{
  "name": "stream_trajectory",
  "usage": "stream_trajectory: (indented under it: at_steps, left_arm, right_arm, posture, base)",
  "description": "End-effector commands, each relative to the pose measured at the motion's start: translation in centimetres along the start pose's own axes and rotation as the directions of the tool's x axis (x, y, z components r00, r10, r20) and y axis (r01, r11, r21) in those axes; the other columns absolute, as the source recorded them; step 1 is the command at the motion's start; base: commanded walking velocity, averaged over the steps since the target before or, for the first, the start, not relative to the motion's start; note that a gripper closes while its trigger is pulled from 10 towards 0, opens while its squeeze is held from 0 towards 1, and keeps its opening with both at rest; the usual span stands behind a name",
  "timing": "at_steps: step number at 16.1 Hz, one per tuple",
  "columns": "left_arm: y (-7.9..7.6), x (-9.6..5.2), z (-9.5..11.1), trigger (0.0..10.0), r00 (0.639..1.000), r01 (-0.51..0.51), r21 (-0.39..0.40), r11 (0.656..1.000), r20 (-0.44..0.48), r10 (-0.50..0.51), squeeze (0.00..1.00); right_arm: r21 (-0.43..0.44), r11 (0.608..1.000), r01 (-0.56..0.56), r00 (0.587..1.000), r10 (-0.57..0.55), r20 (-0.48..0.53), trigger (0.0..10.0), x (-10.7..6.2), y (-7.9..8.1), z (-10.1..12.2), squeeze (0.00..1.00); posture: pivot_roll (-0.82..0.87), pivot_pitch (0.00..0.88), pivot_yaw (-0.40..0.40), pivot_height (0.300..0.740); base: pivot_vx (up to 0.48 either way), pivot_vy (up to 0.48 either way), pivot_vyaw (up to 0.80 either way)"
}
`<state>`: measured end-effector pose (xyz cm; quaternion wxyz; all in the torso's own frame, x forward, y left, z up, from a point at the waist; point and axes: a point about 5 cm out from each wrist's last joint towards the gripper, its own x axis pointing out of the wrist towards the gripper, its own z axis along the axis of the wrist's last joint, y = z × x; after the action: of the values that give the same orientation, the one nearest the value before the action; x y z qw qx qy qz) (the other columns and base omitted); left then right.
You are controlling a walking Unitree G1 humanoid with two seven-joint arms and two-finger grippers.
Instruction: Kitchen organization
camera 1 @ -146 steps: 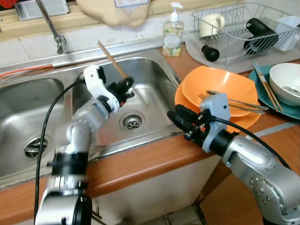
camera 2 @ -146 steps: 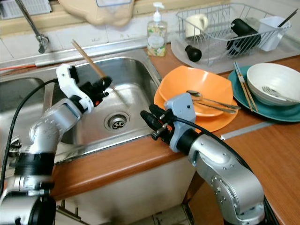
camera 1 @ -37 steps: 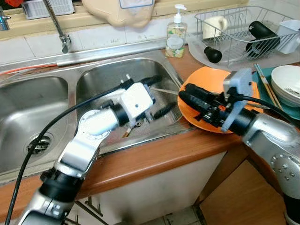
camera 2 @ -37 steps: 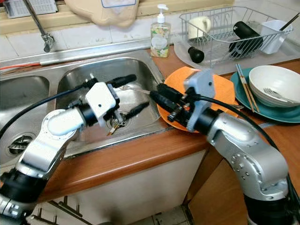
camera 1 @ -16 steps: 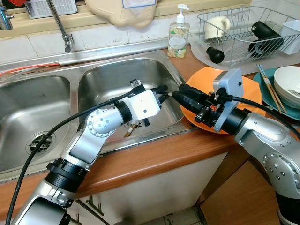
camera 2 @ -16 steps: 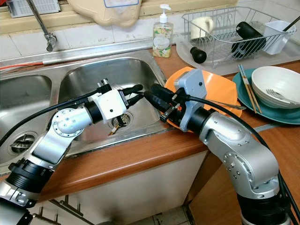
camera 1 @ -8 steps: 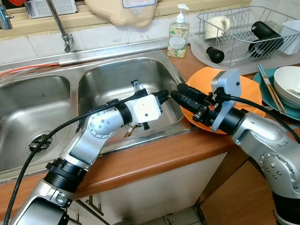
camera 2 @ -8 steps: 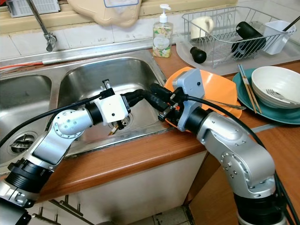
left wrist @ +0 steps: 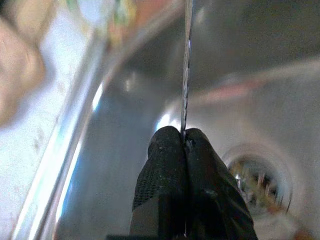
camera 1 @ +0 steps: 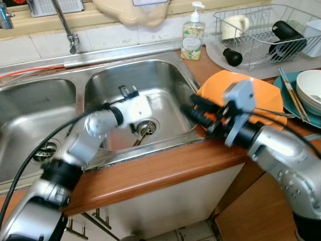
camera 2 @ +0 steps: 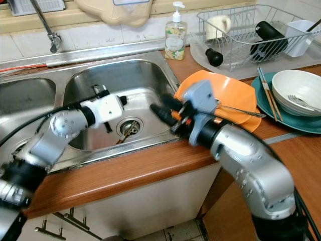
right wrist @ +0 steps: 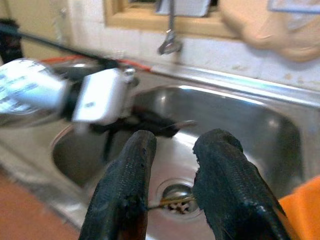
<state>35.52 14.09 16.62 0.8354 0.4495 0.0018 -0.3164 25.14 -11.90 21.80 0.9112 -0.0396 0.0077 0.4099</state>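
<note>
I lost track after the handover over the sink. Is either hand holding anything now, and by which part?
The left hand is shut on a thin metal utensil, pinched at one end; what kind cannot be told. The right hand is open and holds nothing.

A thin metal utensil [left wrist: 187,70] is pinched in the closed left gripper [left wrist: 183,136], over the right sink [camera 1: 165,80].

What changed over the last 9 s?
The left hand let go of the wooden stick, which now lies at the drain. It is now shut on a thin metal utensil handed over by the right hand, now open. Orange plate and dish rack stayed put.
</note>
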Motion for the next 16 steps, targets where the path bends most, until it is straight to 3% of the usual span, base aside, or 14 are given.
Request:
stream_trajectory:
  at_steps: [1,3,4,9,12,13,14,15,16]
  left_arm:
    - [0.3,0.2,-0.7,10.0,0.998,0.012,0.006,1.0,-0.054,-0.012,0.0]
    - [0.5,1.0,-1.9,10.0,0.986,0.055,-0.063,0.996,-0.156,-0.065,0.0]
    - [0.4,1.3,-2.1,10.0,0.981,0.072,-0.075,0.995,-0.174,-0.084,1.0]
    - [0.2,1.8,-2.7,10.0,0.97,0.107,-0.127,0.986,-0.206,-0.131,1.0]
    - [0.5,1.8,-2.9,10.0,0.979,0.033,-0.203,0.979,-0.189,-0.072,1.0]
    - [1.4,1.8,-2.6,10.0,0.987,-0.118,-0.386,0.915,-0.144,0.067,1.0]
    - [1.7,1.7,-2.4,10.0,0.986,-0.159,-0.451,0.878,-0.118,0.118,0.96]
    - [2.1,1.2,-2.0,10.0,0.971,-0.232,-0.541,0.808,-0.074,0.229,0.08]
    - [2.2,0.8,-1.7,10.0,0.947,-0.287,-0.602,0.745,-0.062,0.315,0.0]
  right_arm:
    - [-0.019,0.999,-0.028,1.0,0.028,-0.007,10.0,0.0,0.6,0.1,0.0]
    - [-0.03,0.998,-0.05,0.998,0.049,-0.034,10.0,0.2,1.3,-0.3,0.0]
    - [-0.027,0.999,-0.047,0.998,0.046,-0.042,10.0,0.3,1.4,-0.4,0.0]
    - [-0.047,0.999,-0.012,0.998,0.009,-0.065,10.0,0.4,1.4,-0.8,0.0]
    - [-0.066,0.997,0.052,0.997,-0.055,-0.053,10.0,0.5,1.2,-0.7,0.0]
    - [-0.093,0.986,0.14,0.99,-0.142,-0.017,10.0,0.7,0.9,-0.3,0.0]
    - [-0.107,0.982,0.159,0.987,-0.16,-0.006,10.0,0.7,1.0,-0.2,0.0]
    - [-0.13,0.97,0.205,0.979,-0.204,0.021,10.0,0.8,1.0,0.0,0.0]
    - [-0.133,0.957,0.258,0.966,-0.256,0.033,10.0,0.8,0.8,0.0,0.0]
  posture:
    - [-0.18,0.0,0.079,0.74]
    - [-0.18,0.0,0.08,0.74]
    - [-0.18,0.0,0.078,0.74]
    - [-0.18,0.0,0.076,0.74]
    - [-0.18,0.0,0.069,0.74]
    - [-0.18,0.0,0.069,0.74]
    - [-0.18,0.0,0.073,0.74]
    - [-0.18,0.0,0.072,0.74]
    - [-0.17,0.0,0.07,0.74]
  base:
    - [0.0,0.0,0.0]
    - [0.0,0.0,0.0]
    - [0.0,0.0,0.0]
    - [0.0,0.0,0.0]
    - [0.0,0.0,0.0]
    - [0.0,0.0,0.0]
    - [0.0,0.0,0.0]
    - [0.0,0.0,0.0]
    - [0.0,0.0,0.0]
